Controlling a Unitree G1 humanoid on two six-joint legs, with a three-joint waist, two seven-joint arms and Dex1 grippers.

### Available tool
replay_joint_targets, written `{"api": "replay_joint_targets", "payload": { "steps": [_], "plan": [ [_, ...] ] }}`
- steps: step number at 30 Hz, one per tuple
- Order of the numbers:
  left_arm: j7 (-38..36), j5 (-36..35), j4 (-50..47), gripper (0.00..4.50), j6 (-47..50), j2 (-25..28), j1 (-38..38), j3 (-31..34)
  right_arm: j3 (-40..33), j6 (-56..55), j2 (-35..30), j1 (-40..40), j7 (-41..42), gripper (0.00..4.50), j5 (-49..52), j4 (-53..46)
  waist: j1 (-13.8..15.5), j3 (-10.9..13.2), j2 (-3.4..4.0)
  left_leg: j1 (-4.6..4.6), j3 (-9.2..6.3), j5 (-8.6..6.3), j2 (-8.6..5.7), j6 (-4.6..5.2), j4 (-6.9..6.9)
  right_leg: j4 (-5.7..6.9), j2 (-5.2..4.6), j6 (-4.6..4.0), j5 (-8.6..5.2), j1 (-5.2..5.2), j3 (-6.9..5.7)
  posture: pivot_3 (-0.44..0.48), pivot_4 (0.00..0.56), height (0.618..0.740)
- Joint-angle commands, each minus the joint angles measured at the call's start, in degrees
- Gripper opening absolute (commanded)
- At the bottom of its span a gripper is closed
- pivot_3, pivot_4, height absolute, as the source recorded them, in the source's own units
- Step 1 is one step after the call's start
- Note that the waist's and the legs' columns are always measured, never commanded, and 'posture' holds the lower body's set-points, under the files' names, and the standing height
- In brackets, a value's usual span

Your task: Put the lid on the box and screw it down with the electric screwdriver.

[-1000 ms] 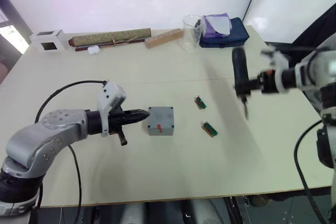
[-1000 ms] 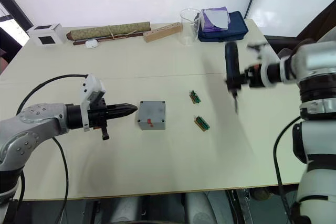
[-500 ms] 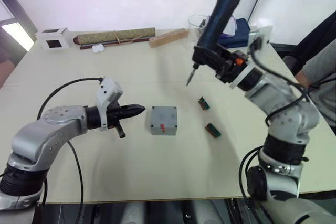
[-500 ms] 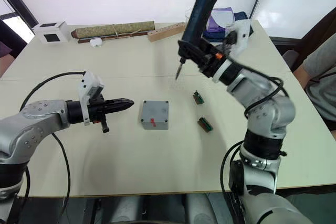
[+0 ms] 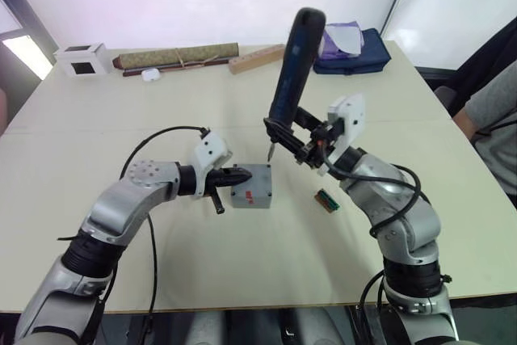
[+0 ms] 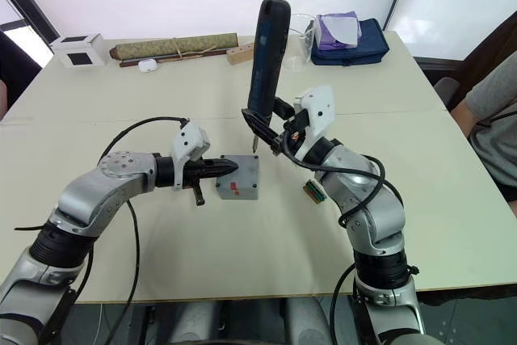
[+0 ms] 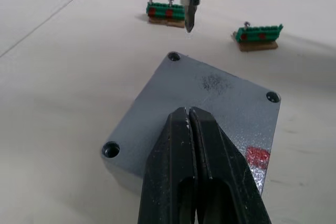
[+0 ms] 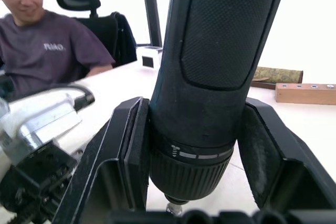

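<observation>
Two hands are at work now. My right hand is clamped around the electric screwdriver, which stands nearly upright with its bit hanging just above the far corner screw hole of the lid. My left hand has its fingers pressed together, their tips over the middle of that lid to steady it. The lid sits flat on the box, which lies near the middle of the desk, its red mark facing me.

What could go wrong: the bit is not yet in the hole, and I judge that if I come down slightly off line it will skate across the smooth grey plate. My left fingertips are at one spot near the middle only, so a sideways push from the screwdriver could slide the box or turn it under them. The tool is long and top-heavy, so it might tilt in my grip. Two green connector pieces lie to the right of the box; a slip could knock them.

Half a second ago the screwdriver was held high and slanted, well behind the box, and my left hand was short of the box, not touching it. A second ago the right arm was far out to my right.
</observation>
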Motion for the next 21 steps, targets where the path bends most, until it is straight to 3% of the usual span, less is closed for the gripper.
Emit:
{"api": "replay_joint_targets", "payload": {
  "steps": [1,21],
  "plan": [
    [-1.3,1.6,0.6,0.00,-0.3,-0.1,1.1,-0.8,0.7,-3.9,0.0,-0.6,0.2,2.11,-1.1,-1.9,0.1,0.0,0.00,0.00,0.00,0.00,0.00,0.00,0.00,0.00,0.00,0.00,0.00,0.01,0.00,0.000,0.150,0.740],
    [-1.3,2.7,-0.7,0.00,-0.1,-1.5,3.0,0.5,4.1,-13.1,-0.8,2.6,1.9,2.11,-7.9,5.8,0.1,-0.1,-0.03,0.25,0.00,0.00,-0.01,0.00,0.02,0.03,-0.01,0.00,0.00,0.23,0.00,0.000,0.150,0.740]
  ]
}}
